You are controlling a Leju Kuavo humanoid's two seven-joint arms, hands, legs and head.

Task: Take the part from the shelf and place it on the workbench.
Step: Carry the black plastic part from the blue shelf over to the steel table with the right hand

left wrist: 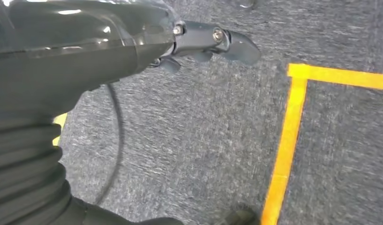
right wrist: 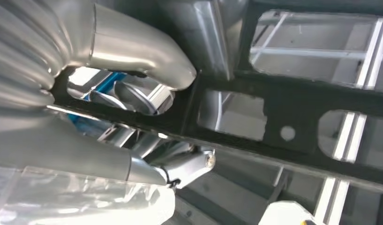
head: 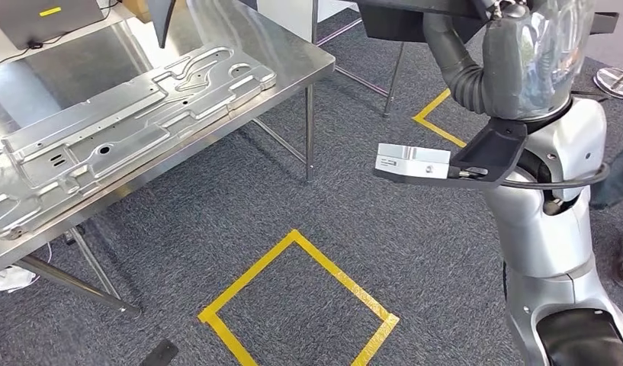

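The table (head: 308,57) stands on the left. To its right, the left hand (left wrist: 203,42) hangs over the carpet and holds nothing. Further right of the table, the right hand (right wrist: 128,70) grips the black frame part (right wrist: 292,105) by 1 bar. The part looks stiff, thin and light, and its long free end may swing.

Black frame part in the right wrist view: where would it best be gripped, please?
Probably a flat bar of the black frame part beside a cut-out, coming from its edge: the opening lets the right robot hand wrap it, as now.
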